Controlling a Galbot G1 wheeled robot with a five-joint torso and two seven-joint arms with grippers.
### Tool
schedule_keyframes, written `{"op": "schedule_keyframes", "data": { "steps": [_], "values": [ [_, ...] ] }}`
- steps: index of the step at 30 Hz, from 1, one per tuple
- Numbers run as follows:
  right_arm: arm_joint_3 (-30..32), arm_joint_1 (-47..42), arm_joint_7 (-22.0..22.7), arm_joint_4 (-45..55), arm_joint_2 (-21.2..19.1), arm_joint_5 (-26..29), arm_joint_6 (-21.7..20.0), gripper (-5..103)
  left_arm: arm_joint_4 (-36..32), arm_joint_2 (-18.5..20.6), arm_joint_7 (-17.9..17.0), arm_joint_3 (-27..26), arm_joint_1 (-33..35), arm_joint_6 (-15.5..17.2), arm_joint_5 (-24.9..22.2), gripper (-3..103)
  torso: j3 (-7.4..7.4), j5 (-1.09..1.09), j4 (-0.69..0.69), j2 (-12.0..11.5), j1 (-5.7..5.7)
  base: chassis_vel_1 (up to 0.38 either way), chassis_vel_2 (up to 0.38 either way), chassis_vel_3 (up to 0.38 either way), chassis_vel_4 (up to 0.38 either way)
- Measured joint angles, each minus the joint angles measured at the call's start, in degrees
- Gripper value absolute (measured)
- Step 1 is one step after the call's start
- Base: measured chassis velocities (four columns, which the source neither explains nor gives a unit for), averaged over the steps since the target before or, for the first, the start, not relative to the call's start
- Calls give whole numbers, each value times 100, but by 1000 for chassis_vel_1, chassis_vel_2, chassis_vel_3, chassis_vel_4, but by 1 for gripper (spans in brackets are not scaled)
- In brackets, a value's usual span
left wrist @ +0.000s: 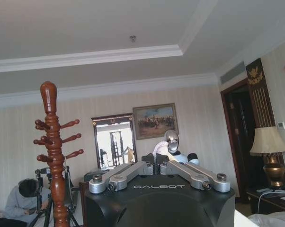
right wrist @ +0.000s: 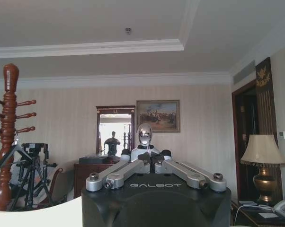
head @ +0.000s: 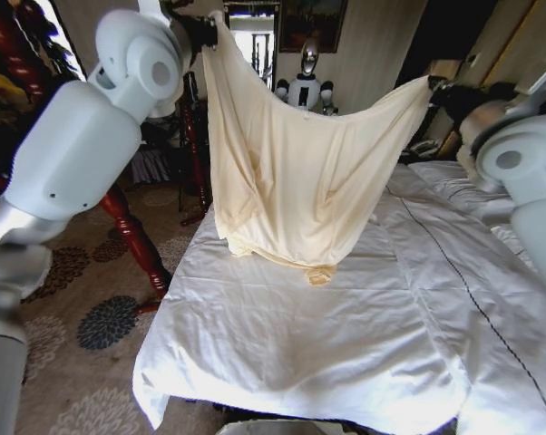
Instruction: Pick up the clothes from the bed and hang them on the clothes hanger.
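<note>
Two hands hold the pale cream shirt (head: 296, 172) spread out in the air above the bed (head: 346, 335). The left hand (head: 209, 32) grips one top corner high up, near the upper edge of the head view; the right hand (head: 436, 86) grips the other corner, lower and over toward the far side of the bed. In each wrist view the fingers are drawn together to a point at the tips, so both hands look clenched on the fabric, though the cloth itself is hidden there. The shirt sags between the two grips and its hem hangs clear of, or just brushing, the white sheet; I cannot tell which.

Judging from this, the pick-up is done and the hanging is all still to do. A thin dark triangular shape (right wrist: 10, 156), possibly the hanger, shows beside the red-brown wooden coat stand (right wrist: 7, 137) in the right wrist view, well apart from the shirt.

No container is in play; the bed carries only its sheets and pillows (head: 454, 177).
</note>
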Motion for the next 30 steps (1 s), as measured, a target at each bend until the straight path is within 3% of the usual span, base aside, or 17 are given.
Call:
{"op": "schedule_keyframes", "data": {
  "steps": [2, 3, 7, 12, 13, 18, 22, 30],
  "values": [
    [351, -316, 201, 572, -348, 303, -93, 0, -676, 479, -189, -266, 283, 37, -262, 1, -2, -4, 4, 1, -3, 0, 0, 0, 0],
    [351, -316, 201, 572, -348, 303, -93, 0, -676, 479, -189, -266, 283, 37, -262, 1, -2, -4, 4, 1, -3, 0, 0, 0, 0],
    [1137, -778, 453, 1205, -748, 841, -197, 0, -1378, 1090, -305, -755, 502, 51, -614, 1, -2, -5, 4, 1, -3, 0, 0, 0, 0],
    [1417, -567, 540, 1360, -918, 1242, -219, 0, -1650, 1439, -329, -1077, 287, 69, -1066, 1, -2, -2, 1, 1, -3, 0, 0, 0, 0],
    [1405, -103, 571, 1248, -945, 1516, -231, 0, -1642, 1558, -325, -1142, -19, 74, -1306, 1, -2, -2, 5, 2, -3, 0, 0, 0, 0],
    [1348, 629, 474, 913, -1124, 1952, -348, 0, -1349, 1557, -346, -1009, -828, 159, -1753, 1, -1, -1, 3, 1, -3, 0, 0, 0, 0],
    [1400, 645, 447, 943, -1247, 2079, -392, 0, -1255, 1515, -355, -933, -948, 204, -1785, 1, -1, 3, -1, 2, -3, 0, 0, 0, 0],
    [1368, -285, 580, 1124, -837, 1227, -335, 0, -1299, 1367, -549, -1196, 588, 241, -1076, 1, 2, -4, 4, 1, 2, 0, 0, 0, 0]
  ]
}}
